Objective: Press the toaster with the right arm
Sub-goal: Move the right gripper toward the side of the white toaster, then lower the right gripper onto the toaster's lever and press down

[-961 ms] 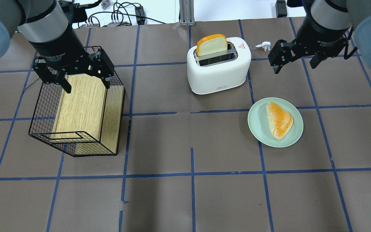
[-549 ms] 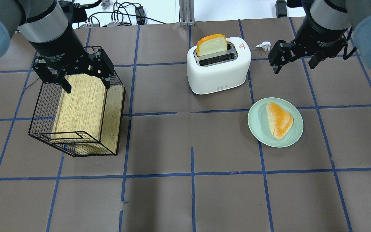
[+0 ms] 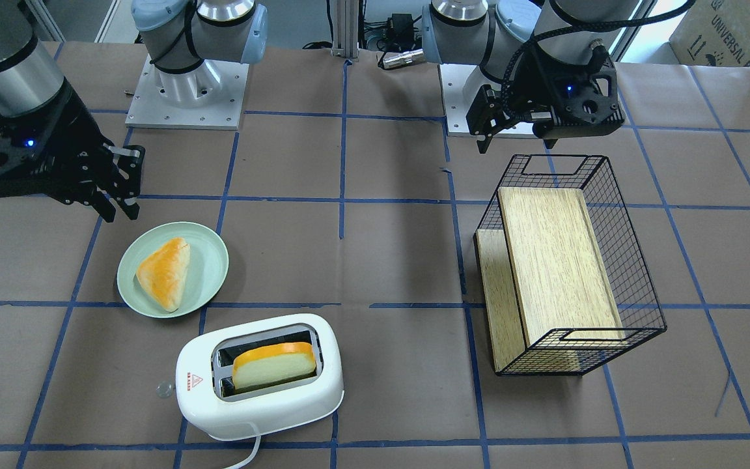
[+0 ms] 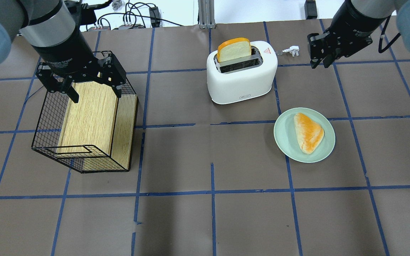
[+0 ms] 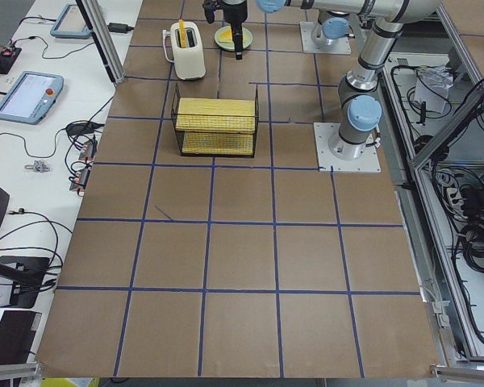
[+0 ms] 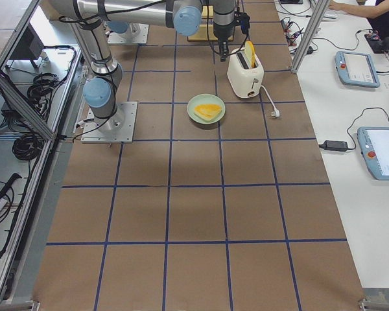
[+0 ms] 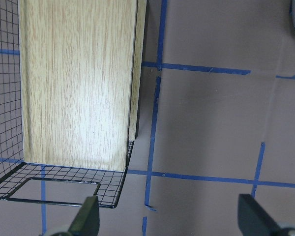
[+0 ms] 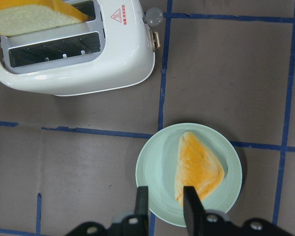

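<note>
White and glossy, the toaster (image 4: 241, 80) stands toward the far side of the brown-papered table (image 4: 226, 220), a slice (image 4: 234, 49) of orange-crusted bread upright in the slot farther from the robot. A red warning triangle marks the toaster's top at the end nearest the right arm (image 4: 358, 21), where a small clear knob (image 8: 154, 17) juts out. The white plug (image 4: 292, 50) lies just past that end.

The right gripper (image 8: 165, 189) hangs in the air off that same end, clear of the toaster and touching nothing. Its two fingers are drawn near each other with a narrow gap between them, and they hold nothing. Its wrist camera looks down on a pale green plate (image 4: 283, 142) carrying a triangular pastry (image 4: 308, 132), with the toaster at upper left.

Across the table, the left gripper (image 4: 96, 96) hovers with fingers spread wide and empty over the near end of a black wire basket (image 4: 45, 142). The basket lies tipped on its side, and a wooden board (image 4: 91, 113) shows inside it.
</note>
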`<move>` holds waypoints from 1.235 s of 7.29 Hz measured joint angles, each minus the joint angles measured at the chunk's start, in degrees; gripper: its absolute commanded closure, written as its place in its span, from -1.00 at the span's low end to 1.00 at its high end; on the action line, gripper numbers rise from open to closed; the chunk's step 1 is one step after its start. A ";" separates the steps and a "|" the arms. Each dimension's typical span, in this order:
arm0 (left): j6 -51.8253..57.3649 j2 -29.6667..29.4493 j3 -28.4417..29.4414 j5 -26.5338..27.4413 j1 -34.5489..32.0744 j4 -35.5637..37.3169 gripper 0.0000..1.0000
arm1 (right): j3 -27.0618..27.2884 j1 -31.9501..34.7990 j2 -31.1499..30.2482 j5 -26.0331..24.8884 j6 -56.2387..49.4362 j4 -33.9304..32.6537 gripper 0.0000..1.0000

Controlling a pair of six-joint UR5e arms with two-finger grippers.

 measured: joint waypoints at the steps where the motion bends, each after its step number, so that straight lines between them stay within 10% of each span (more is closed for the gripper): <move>1: 0.00 0.00 0.00 0.00 0.00 -0.01 -1.00 | -2.59 -0.15 3.50 1.79 -0.46 -0.78 0.89; 9: 0.00 0.00 0.00 0.00 0.01 -0.03 -1.00 | -17.09 -1.22 27.06 12.32 -4.15 -5.83 0.88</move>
